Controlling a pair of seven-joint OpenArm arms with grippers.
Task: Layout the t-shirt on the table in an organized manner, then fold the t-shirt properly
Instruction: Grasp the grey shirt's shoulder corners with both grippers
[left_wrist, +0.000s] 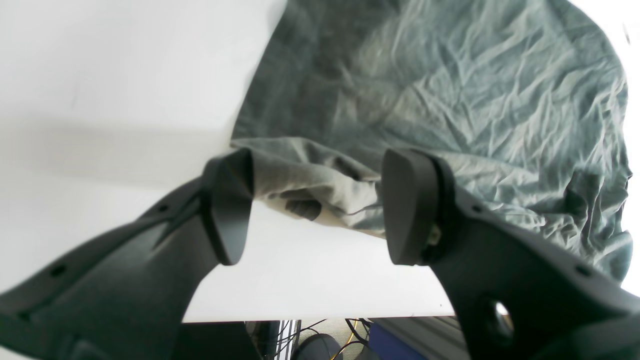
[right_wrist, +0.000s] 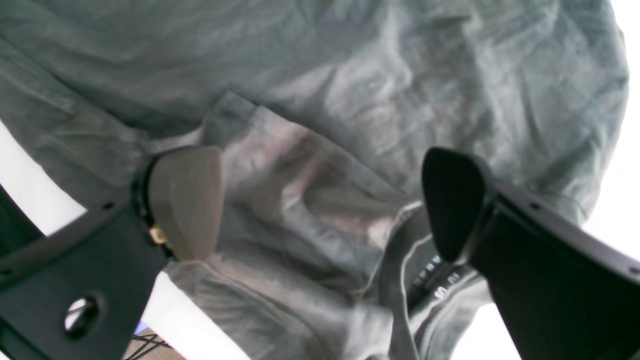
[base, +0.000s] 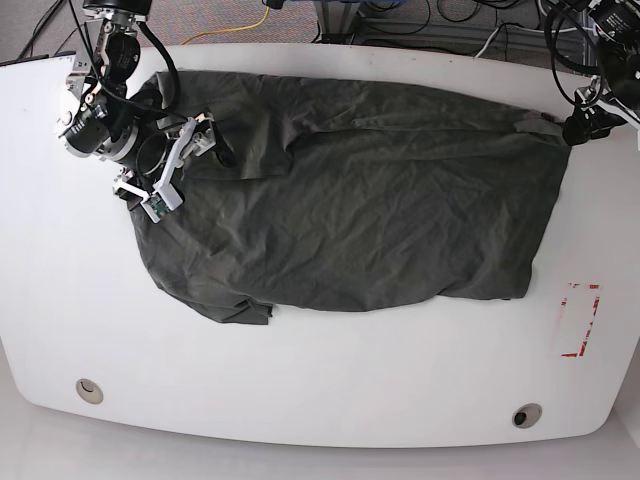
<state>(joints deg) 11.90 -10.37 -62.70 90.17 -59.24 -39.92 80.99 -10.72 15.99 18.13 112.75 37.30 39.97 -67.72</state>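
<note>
Overhead, both arms (jaws agape) flank the t-shirt (base: 350, 200).

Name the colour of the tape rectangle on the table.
Red tape rectangle, clearest in the base view.

Lighting, as I read it from my station: bright, even overhead light in the base view, the table (base: 320, 400) glossy white with soft sheen and only faint shadow under the t-shirt (base: 350, 200) edges. Its corners bow from lens distortion. Left wrist view: table (left_wrist: 100, 75) overexposed to near blank white, a broad grey shadow band crossing it; the left gripper (left_wrist: 317, 207) close and soft, the cloth (left_wrist: 450, 100) beyond it slightly hazy. Right wrist view: softest of the three, milky haze, cloth (right_wrist: 350, 100) smeared, the right gripper (right_wrist: 320, 205) blurred, one pad lit pale, the other nearly black.
</note>
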